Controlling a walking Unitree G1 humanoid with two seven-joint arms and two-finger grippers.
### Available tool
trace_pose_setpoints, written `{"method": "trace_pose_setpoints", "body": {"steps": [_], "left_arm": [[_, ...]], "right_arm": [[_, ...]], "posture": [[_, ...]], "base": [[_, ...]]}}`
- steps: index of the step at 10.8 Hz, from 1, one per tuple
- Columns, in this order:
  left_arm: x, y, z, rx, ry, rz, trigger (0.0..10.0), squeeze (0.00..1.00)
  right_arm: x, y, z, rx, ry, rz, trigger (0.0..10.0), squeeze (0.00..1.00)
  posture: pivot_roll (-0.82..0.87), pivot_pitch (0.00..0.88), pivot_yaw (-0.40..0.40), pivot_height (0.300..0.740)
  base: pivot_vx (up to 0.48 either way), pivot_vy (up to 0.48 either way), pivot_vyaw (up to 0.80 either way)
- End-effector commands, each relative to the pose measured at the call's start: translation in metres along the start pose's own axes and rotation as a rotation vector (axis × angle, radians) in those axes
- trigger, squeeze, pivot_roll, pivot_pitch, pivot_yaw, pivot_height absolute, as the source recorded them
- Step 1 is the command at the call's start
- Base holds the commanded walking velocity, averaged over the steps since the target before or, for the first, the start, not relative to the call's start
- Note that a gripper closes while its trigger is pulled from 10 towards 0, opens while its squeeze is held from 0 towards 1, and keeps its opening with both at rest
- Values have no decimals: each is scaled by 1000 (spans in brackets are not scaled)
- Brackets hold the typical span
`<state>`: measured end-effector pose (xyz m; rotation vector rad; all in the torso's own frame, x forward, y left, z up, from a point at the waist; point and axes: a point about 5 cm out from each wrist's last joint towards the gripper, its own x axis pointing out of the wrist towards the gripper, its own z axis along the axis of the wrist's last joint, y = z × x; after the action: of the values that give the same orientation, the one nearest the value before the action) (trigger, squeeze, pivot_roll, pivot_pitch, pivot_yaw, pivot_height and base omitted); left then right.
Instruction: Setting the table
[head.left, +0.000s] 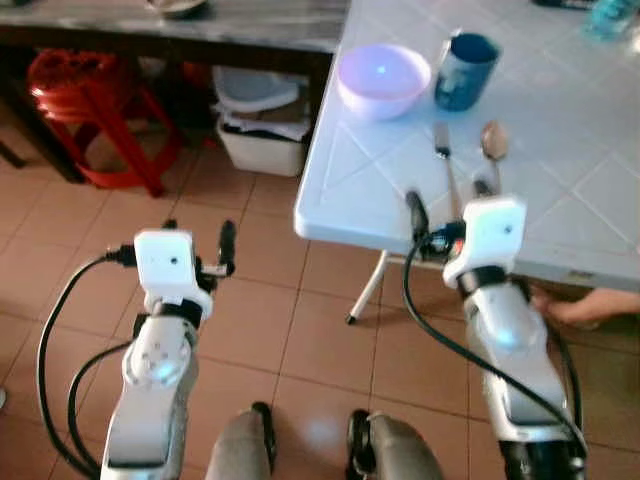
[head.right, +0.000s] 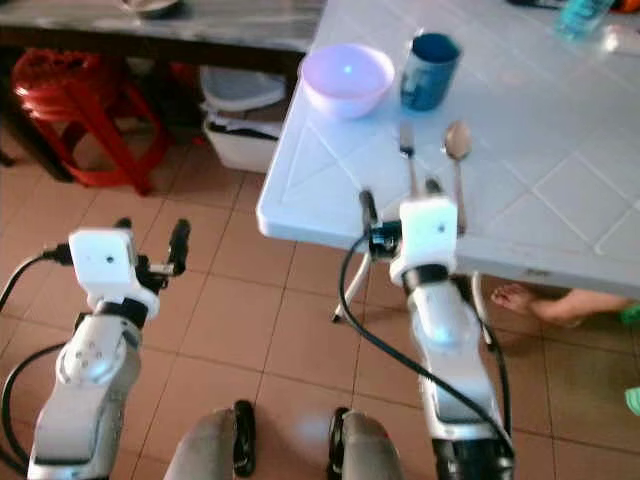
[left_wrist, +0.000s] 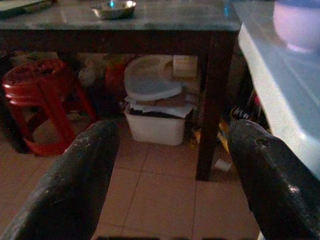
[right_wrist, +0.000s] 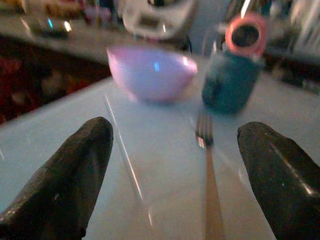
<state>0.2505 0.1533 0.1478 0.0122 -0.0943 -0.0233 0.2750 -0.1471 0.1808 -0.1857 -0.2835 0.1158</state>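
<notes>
Currently the right gripper (head.right: 398, 203) is held wide-jawed over the table (head.right: 560, 150) edge before the fork (head.right: 408, 155); the left gripper (head.left: 198, 235) is likewise spread, lower left.

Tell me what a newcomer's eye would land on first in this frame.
First the pale lilac bowl and dark blue mug side by side near the white tiled table's corner, with a metal fork and metal spoon lying in front of them. The right gripper hovers open at the table edge around the fork's handle; the left gripper hangs open over the floor, near red plastic stools.
</notes>
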Motion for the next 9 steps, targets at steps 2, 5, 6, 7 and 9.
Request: {"method": "trace_pose_setpoints", "body": {"steps": [2, 5, 6, 7, 9], "left_arm": [[0, -4, 8, -22, -33, -24, 10000, 0], [1, -3, 8, -23, -30, -18, 10000, 0], [1, -3, 8, -23, -31, -18, 10000, 0], [1, -3, 8, -24, -31, -17, 10000, 0], [1, -4, 7, -14, -29, -17, 10000, 0]], "right_arm": [[1, 4, 12, 7, -58, 12, 10000, 1000], [0, -2, 6, -8, -24, -24, 10000, 0], [0, -1, 6, -7, -22, -16, 10000, 0], [0, 0, 6, -8, -23, -12, 10000, 0], [0, 1, 6, -21, -29, 0, 10000, 0]], "posture": [[-19, 224, 14, 740], [-22, 225, 13, 740], [-19, 221, 12, 740], [-19, 220, 11, 740], [-18, 217, 7, 740]], "base": [[264, 0, 0], [319, 0, 0], [330, 0, 0], [334, 0, 0], [334, 0, 0]]}}
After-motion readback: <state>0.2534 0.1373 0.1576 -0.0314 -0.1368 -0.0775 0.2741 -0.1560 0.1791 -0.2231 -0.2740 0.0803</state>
